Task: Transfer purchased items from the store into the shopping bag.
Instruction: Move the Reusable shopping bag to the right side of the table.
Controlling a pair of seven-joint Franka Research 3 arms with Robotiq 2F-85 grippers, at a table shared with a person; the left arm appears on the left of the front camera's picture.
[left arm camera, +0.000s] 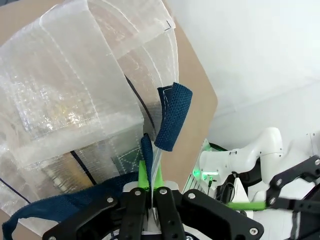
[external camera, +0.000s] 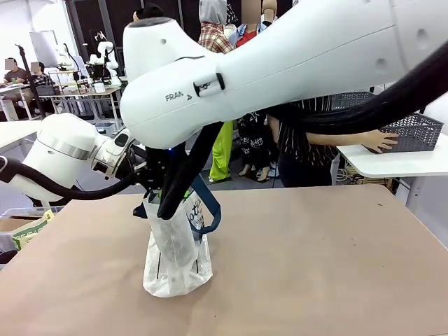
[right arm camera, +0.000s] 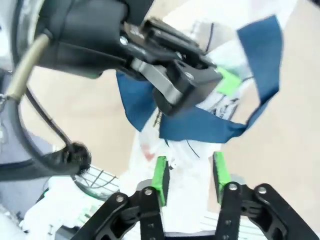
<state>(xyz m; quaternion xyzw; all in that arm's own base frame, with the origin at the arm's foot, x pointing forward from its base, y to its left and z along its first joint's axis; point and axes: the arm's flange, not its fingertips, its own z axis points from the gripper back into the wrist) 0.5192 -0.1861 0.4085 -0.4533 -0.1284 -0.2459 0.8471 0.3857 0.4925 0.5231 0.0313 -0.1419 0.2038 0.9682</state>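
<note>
**Mia:** What is the biggest thing here?

**Ben:** The wide, flat brown table [external camera: 315, 266]. Then come the two white robot arms. The right arm sweeps across the top of the front view and bends down over the middle.

**Mia:** And the bag?

**Ben:** The see-through whitish crinkly plastic shopping bag with dark blue handles [external camera: 175, 259] stands up tall on the table, left of the middle. Its long side runs up and down, with the mouth at the top.

**Mia:** Who holds it?

**Ben:** The left gripper [left arm camera: 149, 187]. Its two green pads are squeezed together on the thin top edge of the bag, right by a blue handle [left arm camera: 172, 117]. So the left arm is the closer one. It keeps the mouth up.

**Mia:** What about the other claw?

**Ben:** The right gripper [right arm camera: 190, 175] has its fingers apart, with nothing between them. The bag's white plastic and a blue handle loop lie straight ahead of it, very near, and the left claw is just beyond.

**Mia:** So what comes next?

**Ben:** I think the right claw should grab the other side of the top, so the mouth opens wide.

**Mia:** Where are the things to pack?

**Ben:** I can't spot them. A person far across has a hand [external camera: 381, 140] on a dark grey mesh basket [external camera: 413, 133] on a white side table.
</note>
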